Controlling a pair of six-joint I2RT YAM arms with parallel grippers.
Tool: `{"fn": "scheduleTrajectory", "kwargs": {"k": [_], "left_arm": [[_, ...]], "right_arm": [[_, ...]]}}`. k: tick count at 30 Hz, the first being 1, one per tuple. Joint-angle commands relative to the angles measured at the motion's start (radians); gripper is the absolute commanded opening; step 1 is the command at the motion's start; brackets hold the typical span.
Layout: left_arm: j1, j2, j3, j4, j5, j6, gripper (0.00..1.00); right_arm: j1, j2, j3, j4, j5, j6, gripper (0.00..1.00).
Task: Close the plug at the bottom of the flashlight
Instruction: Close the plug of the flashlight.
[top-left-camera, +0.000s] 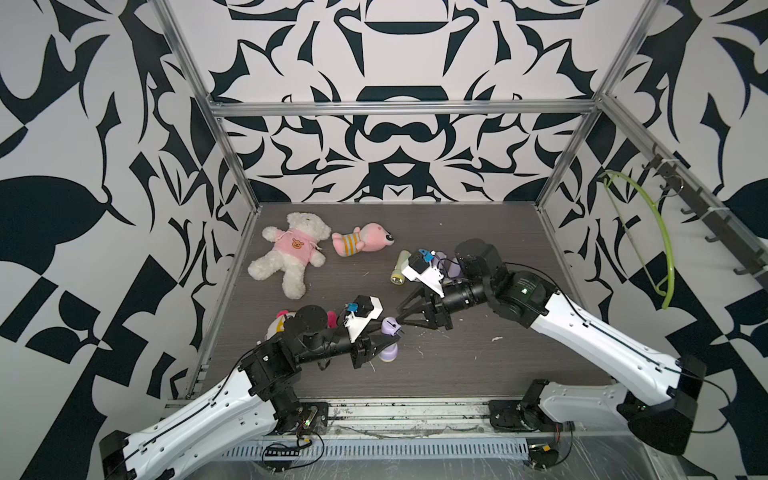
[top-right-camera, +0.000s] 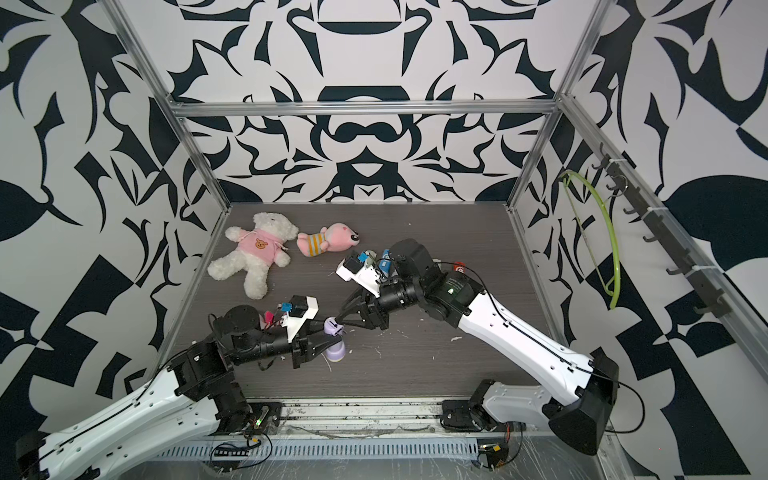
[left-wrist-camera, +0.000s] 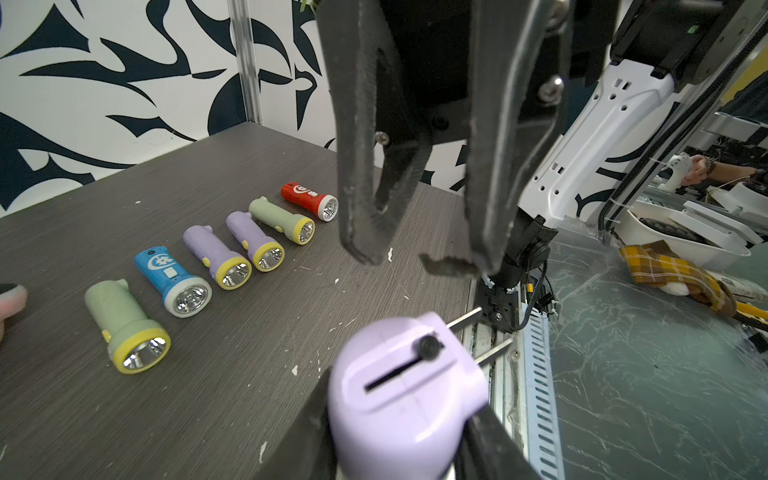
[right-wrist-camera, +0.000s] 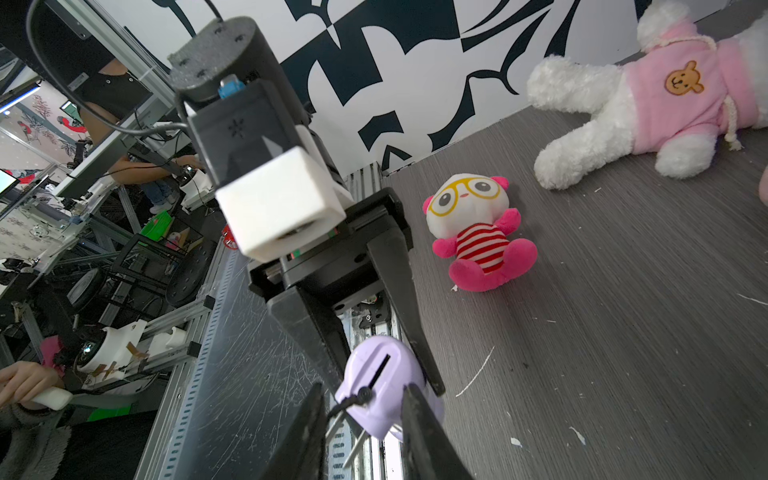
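Task object: a lilac flashlight (left-wrist-camera: 407, 399), raised off the table (left-wrist-camera: 249, 174) near its front edge, with its bottom end turned up toward the right arm.
Left gripper (top-left-camera: 392, 340): jaws closed around the flashlight body, one finger on each side, holding it firmly.
Right gripper (left-wrist-camera: 419, 257): jaws partly open and empty, with the tips hovering just beside the bottom end and not touching it.
Plug: two metal prongs (left-wrist-camera: 467, 318) stick out of the bottom, so it is not yet closed.
Slider: a small black knob (left-wrist-camera: 430, 345) sits at the prong end of a dark slot (left-wrist-camera: 390, 376).
Step in hand: probably bringing one right fingertip onto the knob.
How to do it well: keep the left grip steady, push the knob along the slot away from the prongs, and press straight so the tip does not slip off.
Risk: a sideways push could twist the flashlight in the left jaws.
Nearby: other flashlights in a row, well apart.
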Motion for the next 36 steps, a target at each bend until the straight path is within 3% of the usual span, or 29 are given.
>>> {"fn": "scheduleTrajectory", "kwargs": {"k": [1, 7, 15, 36], "left_arm": [[0.006, -0.019, 0.027, 0.029, 0.001, 0.007, 0.03], [0.006, -0.014, 0.032, 0.026, 0.009, 0.009, 0.05], [0.007, 0.015, 0.046, 0.032, 0.038, 0.006, 0.07], [0.015, 0.058, 0.075, 0.022, 0.155, 0.009, 0.07]], "right_arm": [[0.005, -0.016, 0.008, -0.003, -0.003, -0.020, 0.33], [0.005, 0.006, 0.013, -0.027, -0.064, -0.042, 0.36], [0.020, 0.048, 0.030, -0.047, 0.010, -0.056, 0.43], [0.023, 0.049, 0.072, -0.117, -0.060, -0.165, 0.42]]}}
